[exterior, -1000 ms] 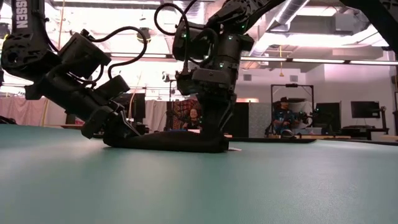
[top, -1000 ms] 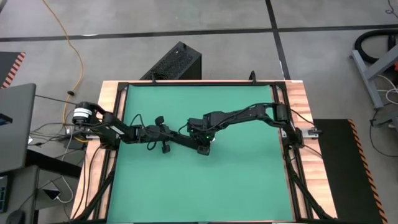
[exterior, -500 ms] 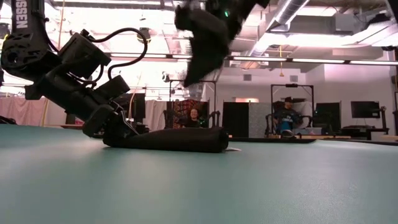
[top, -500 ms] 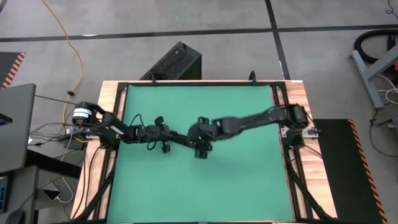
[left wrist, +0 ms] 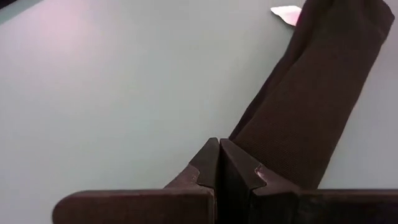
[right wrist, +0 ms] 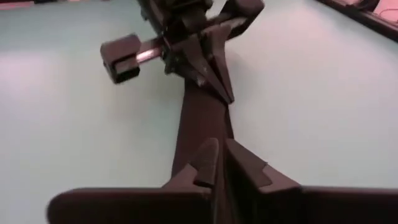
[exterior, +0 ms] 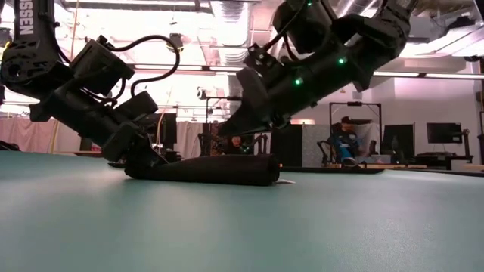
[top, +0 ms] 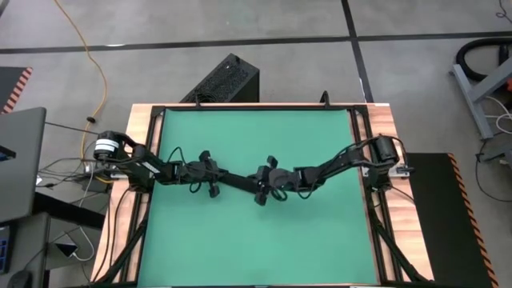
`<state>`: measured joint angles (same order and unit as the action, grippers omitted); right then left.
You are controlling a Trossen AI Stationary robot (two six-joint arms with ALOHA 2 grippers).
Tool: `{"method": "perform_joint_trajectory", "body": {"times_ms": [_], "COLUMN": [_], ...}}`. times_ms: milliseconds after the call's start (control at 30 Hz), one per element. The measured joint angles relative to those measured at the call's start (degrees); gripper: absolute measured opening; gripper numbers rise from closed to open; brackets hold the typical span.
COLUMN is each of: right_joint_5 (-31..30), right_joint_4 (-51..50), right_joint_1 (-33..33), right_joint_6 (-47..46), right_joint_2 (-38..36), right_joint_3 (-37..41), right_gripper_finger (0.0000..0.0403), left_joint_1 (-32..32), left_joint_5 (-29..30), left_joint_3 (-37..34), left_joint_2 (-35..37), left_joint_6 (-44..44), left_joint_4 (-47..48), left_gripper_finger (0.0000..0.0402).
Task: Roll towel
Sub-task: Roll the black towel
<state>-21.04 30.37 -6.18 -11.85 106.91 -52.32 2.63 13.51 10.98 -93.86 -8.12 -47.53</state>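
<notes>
The black towel (exterior: 208, 169) lies on the green table as a long roll, a small white tag (exterior: 286, 181) beside its right end. It also shows in the high view (top: 238, 181). My left gripper (exterior: 145, 162) is shut at the roll's left end. My right gripper (exterior: 227, 130) is nearly shut and slants down toward the left arm, above the roll's middle and clear of it. In the right wrist view (right wrist: 221, 155) the roll (right wrist: 202, 124) runs from under my fingers to the left gripper (right wrist: 217, 87). My left gripper presses its shut fingers (left wrist: 219, 157) on the roll's left end (left wrist: 258, 146), slanting down from the table's left side and pointing along the roll. No cloth shows between the fingertips. The roll lies flat on the table.
A black ribbed box (top: 228, 80) stands on the floor beyond the table's far edge. A laptop (top: 16, 160) and cables sit off the left side. People sit in the room behind the table (exterior: 344, 143). Bare green table lies near and far of the roll.
My right gripper, which stood pointing down on the roll's right end, has lifted off it and tipped into a slant over the roll. It is closing. The roll has kept its place and shape.
</notes>
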Motion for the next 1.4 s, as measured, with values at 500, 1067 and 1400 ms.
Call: {"method": "perform_joint_trajectory", "body": {"times_ms": [500,1067,1400], "right_joint_5": [-2.15,-4.24,2.93], "right_joint_4": [8.66,-7.41,-6.93], "right_joint_1": [-1.18,1.69,5.45], "right_joint_6": [-3.00,-3.44,-0.14], "right_joint_2": [11.28,9.27,9.38], "right_joint_3": [-0.04,-0.01,0.07], "right_gripper_finger": [0.0009,0.0009,0.0009], "left_joint_1": [0.02,0.04,0.07], "left_joint_5": [0.23,7.71,12.76], "left_joint_3": [0.62,6.90,10.99], "left_joint_2": [-0.09,-0.11,-0.09], "left_joint_6": [-6.14,-11.62,-8.33], "left_joint_4": [-2.40,0.61,8.27], "left_gripper_finger": [0.0000,0.0000,0.0000]}}
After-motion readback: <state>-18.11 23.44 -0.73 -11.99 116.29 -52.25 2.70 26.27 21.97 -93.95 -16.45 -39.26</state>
